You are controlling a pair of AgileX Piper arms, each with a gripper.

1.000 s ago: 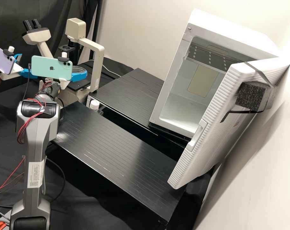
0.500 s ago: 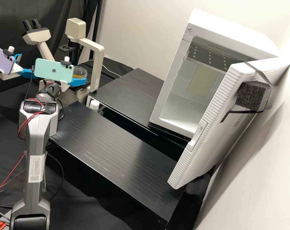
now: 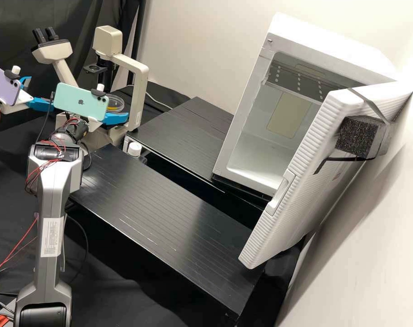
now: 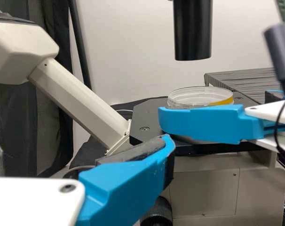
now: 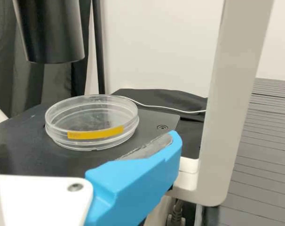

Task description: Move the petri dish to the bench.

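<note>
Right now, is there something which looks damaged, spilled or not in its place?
Only the white cabinet's door looks odd: it stands open, with a dark foam block strapped to it, perhaps on purpose. The petri dish lies flat on the microscope stage; I see no spill.

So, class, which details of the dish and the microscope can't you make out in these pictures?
- Petri dish, near side: left wrist view, behind a blue finger.
- Its far left part: high view, behind the green phone.
- Any writing on its yellow strip: right wrist view, too small.
- Rest of the microscope's black cylinder: right wrist view, cut off by the edge.
</note>
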